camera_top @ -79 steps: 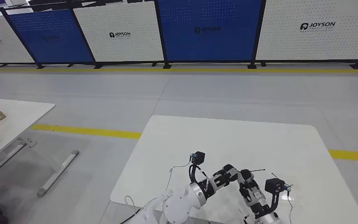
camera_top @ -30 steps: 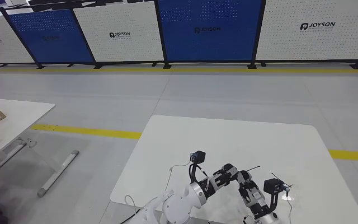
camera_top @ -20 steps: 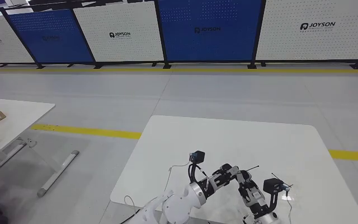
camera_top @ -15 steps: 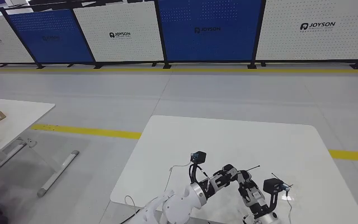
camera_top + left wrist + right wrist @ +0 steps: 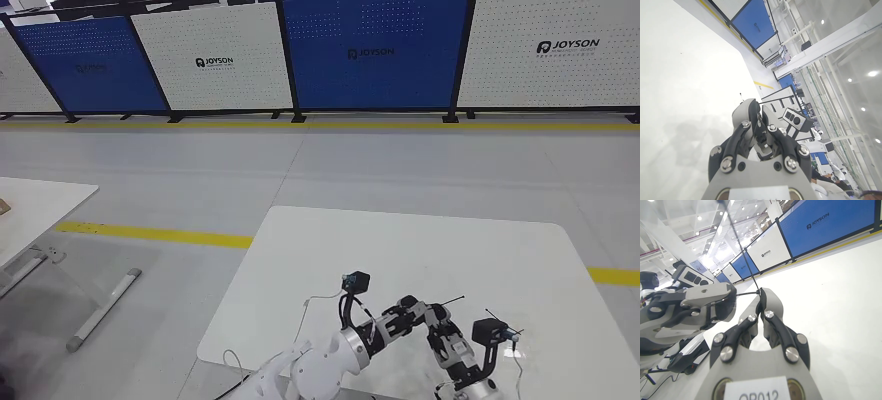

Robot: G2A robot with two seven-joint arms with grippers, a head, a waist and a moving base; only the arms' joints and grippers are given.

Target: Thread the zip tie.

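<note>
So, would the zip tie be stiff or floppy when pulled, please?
Probably springy: the zip tie stands nearly straight, unsupported, beyond the right fingers. Likely very light, being so thin. It may slip, since only their tips pinch it.

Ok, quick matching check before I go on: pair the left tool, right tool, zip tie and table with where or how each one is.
Things:
1. left tool
2. right tool
3. zip tie
4. table

States:
A. white, under both arms
B. shut, with the tie's head at its tip
C. black, stretched between the two tools
D. shut on the thin strap, away from the head

Pairs: 1-D, 2-B, 3-C, 4-A.
</note>
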